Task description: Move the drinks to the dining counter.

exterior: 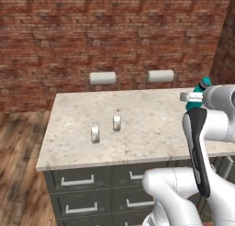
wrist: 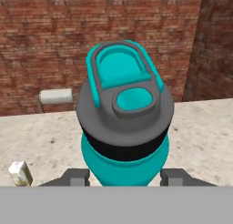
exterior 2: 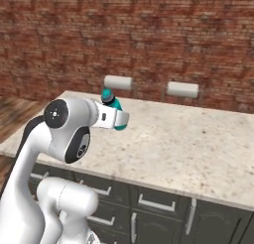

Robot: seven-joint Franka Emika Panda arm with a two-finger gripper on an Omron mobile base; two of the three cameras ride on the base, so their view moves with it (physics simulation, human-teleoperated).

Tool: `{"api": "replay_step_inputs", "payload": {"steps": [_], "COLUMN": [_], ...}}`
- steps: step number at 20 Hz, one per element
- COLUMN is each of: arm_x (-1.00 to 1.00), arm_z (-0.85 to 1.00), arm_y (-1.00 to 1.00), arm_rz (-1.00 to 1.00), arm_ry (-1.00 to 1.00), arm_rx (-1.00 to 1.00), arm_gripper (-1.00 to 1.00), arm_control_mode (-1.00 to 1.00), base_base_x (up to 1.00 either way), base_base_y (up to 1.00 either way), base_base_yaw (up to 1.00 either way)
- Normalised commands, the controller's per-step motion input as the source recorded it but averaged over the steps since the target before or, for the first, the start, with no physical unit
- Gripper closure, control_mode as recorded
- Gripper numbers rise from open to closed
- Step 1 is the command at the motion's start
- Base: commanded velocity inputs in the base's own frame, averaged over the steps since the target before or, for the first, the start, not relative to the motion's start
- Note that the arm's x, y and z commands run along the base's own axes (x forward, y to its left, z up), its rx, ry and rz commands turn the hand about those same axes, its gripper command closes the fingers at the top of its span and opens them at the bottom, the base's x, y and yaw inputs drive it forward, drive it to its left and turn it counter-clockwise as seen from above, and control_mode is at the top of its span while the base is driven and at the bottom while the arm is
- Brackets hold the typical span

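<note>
Claw [wrist: 124, 176] clenched around the teal bottle [wrist: 124, 127] — above the tabletop [exterior: 151, 128] — two cartons [exterior: 95, 134] at 9 o'clock.

glossy white rounded arm [exterior: 209, 128] (dark joints, round grey joint cap).

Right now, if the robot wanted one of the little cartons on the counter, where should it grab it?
Probably around the middle of the carton, coming straight down from above. It stands upright on the counter, apart from the other carton, so the jaws could likely slide down either side of its boxy body. First the teal bottle between the jaws has to be set down.
</note>
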Motion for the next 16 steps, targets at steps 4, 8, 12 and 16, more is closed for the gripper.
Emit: {"api": "replay_step_inputs", "payload": {"steps": [4, 8, 12, 16], "arm_x": [0.00, 0.00, 0.00, 0.00], "arm_z": [0.00, 0.00, 0.00, 0.00], "arm_y": [0.00, 0.00, 0.00, 0.00], "arm_rz": [0.00, 0.00, 0.00, 0.00], "arm_ry": [0.00, 0.00, 0.00, 0.00], "arm_rx": [0.00, 0.00, 0.00, 0.00], "arm_gripper": [1.00, 1.00, 1.00, 1.00], "arm_control_mode": [1.00, 1.00, 1.00, 1.00], "base_base_x": [0.39, 0.26, 0.01, 0.00], "base_base_y": [0.50, 0.18, 0.05, 0.06], "base_base_yaw": [0.10, 0.09, 0.04, 0.00]}}
